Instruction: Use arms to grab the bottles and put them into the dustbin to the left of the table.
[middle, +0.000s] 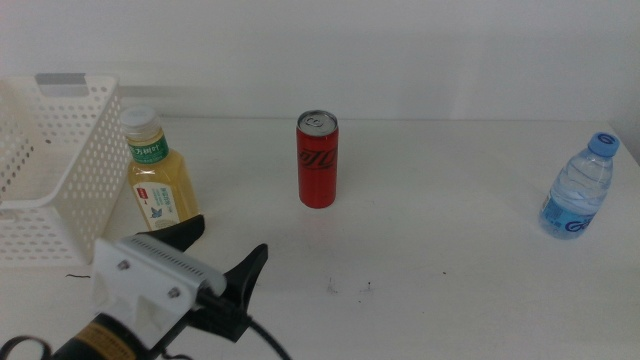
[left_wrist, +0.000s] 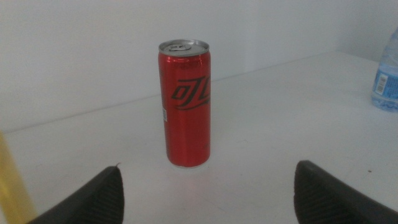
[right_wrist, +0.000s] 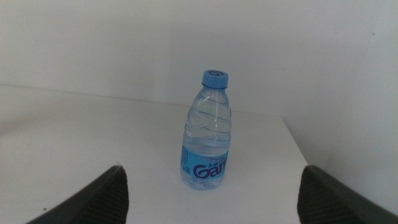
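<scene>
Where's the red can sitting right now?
In the middle view the red can stands upright mid-table, toward the back, between the tea bottle and the water bottle, ahead of the open left pincer.

Your left arm reaches in from the lower left corner, its left hand (middle: 228, 238) spread wide and holding nothing, jaws pointing up and to the right. Your right hand (right_wrist: 211, 190) is likewise wide apart and empty, seen only from its own wrist.

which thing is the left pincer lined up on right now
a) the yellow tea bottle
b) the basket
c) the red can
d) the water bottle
c: the left wrist view shows the red can standing upright, centred between the open jaws of the left pincer, not yet gripped.
</scene>
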